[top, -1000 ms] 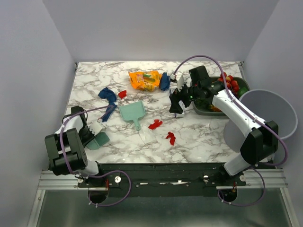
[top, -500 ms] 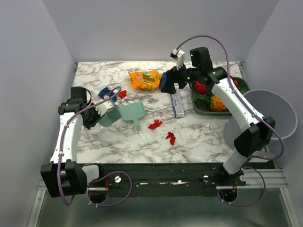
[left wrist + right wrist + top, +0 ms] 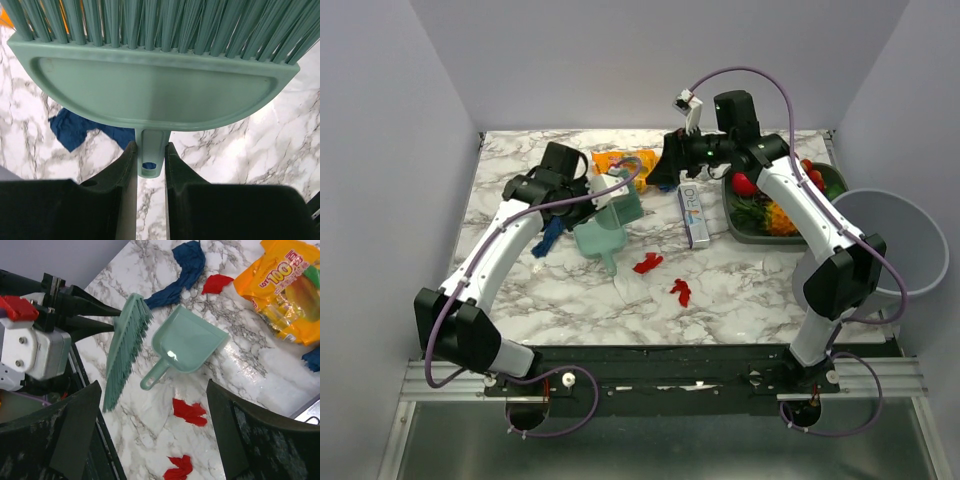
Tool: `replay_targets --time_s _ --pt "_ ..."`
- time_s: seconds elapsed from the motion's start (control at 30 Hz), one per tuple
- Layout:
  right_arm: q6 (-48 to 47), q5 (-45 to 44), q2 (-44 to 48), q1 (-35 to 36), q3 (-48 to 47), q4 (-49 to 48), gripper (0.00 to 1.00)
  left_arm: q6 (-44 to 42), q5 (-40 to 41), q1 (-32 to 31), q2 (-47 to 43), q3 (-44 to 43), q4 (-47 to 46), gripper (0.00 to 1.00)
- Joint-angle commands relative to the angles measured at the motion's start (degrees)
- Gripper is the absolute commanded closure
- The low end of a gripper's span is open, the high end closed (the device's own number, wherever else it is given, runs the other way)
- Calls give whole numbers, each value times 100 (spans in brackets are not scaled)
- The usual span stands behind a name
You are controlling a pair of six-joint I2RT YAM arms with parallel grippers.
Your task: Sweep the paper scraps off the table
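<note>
Left pincer (image 3: pixel 150 149) grips the brush (image 3: pixel 150 90) handle; right pincer (image 3: pixel 154 385) is spread wide, empty. Pass the brush in the air to the right pincer.

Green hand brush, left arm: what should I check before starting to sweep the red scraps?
1. Grip: left gripper shut on the green plastic hand brush handle: ok.
2. Bristles touching the marble table: not ok; they are up in the air.
3. Mouth of the green plastic dustpan facing the red paper scraps: not ok; its handle end is nearest them.
4. Spare arm: right gripper open and empty, free to take the brush: ok.
</note>
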State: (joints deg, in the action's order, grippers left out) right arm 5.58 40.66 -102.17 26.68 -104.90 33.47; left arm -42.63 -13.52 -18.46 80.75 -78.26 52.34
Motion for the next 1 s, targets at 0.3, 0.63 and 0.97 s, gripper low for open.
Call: replay_targets --time_s 0.3,0.63,0.97 --pt "101 284 -83 31 181 18 5 659 16 -712 363 -620 -847 100" --pt "83 1047 -505 39 -30 -210 23 932 -203 -782 249 -524 -1146 100" --pt "136 1734 -787 22 -180 -447 77 1178 -406 -782 195 -550 -1226 99"
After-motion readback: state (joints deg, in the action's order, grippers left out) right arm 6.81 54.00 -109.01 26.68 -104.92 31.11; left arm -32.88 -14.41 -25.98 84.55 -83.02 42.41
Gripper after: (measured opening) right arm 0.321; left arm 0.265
